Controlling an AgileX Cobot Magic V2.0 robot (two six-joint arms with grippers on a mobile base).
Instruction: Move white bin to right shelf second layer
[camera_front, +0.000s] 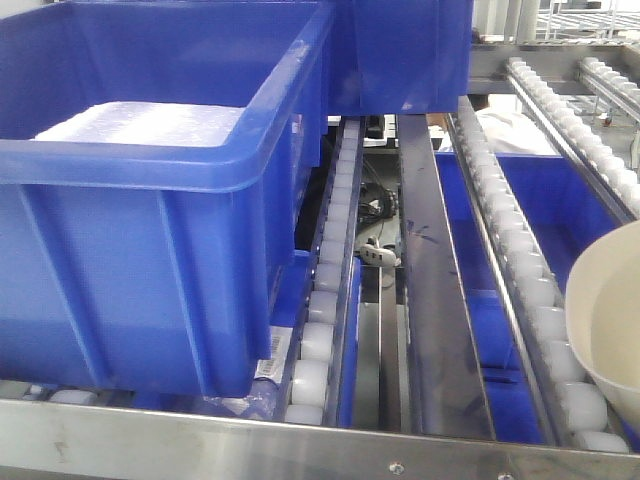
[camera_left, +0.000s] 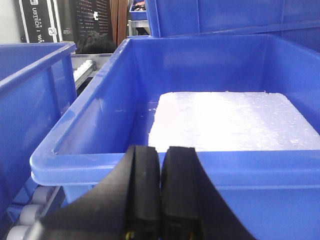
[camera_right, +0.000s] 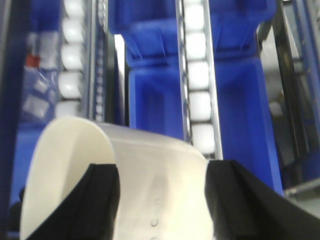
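Observation:
The white bin (camera_right: 150, 175) is a glossy cream tub held tilted in my right gripper (camera_right: 162, 200). One black finger (camera_right: 100, 200) sits at its mouth side and the other (camera_right: 240, 200) on its outer side. In the front view the bin (camera_front: 605, 320) shows at the right edge, over a lane of white rollers (camera_front: 520, 250) of the rack level; the right gripper itself is out of that view. The rollers also show in the right wrist view (camera_right: 197, 75), below the bin. My left gripper (camera_left: 161, 195) is shut and empty, just in front of a blue crate's rim (camera_left: 150, 162).
A large blue crate (camera_front: 150, 250) holding a white foam slab (camera_front: 140, 125) fills the left of the rack level. Another blue crate (camera_front: 400, 50) stands behind it. More blue crates (camera_front: 540, 190) lie on the level below. A second roller lane (camera_front: 330, 270) and a steel rail (camera_front: 430, 300) run between.

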